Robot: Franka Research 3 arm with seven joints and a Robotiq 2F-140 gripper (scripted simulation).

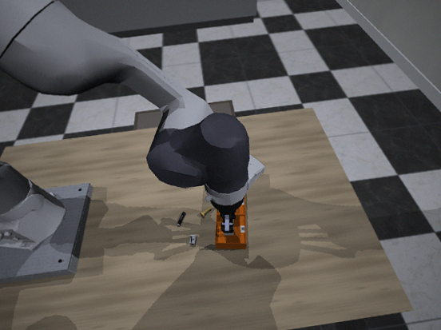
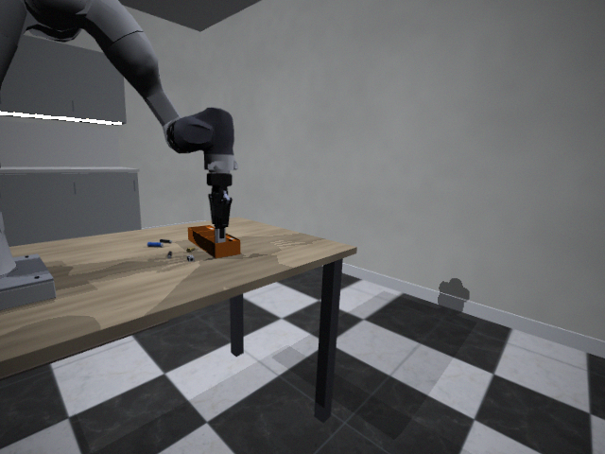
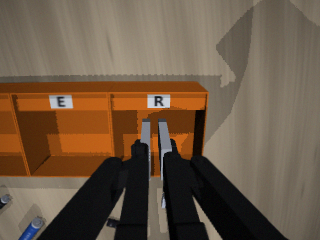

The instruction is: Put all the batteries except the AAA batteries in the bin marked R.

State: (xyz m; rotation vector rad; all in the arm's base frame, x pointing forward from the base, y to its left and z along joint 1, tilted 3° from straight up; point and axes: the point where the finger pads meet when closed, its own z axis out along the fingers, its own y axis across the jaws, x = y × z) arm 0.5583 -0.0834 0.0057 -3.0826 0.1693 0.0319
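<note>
From up here I can see a pale grey arm reaching across the wooden table (image 1: 331, 283), its dark wrist section (image 1: 227, 150) bulging over the middle. Below that, the hand (image 1: 228, 225) points down at the near end of an orange bin unit (image 1: 231, 246), covering part of it. A little white label (image 1: 242, 228) shows on the unit's right side; I can't read it from here. Off to the left lie a small dark cylinder (image 1: 181, 218) with a pale end, a yellowish screw-like piece (image 1: 205, 212) near the bins, and a small silvery thing (image 1: 193, 239) nearer the table's front edge. The arm's grey base plate (image 1: 68, 262) sits at left.
</note>
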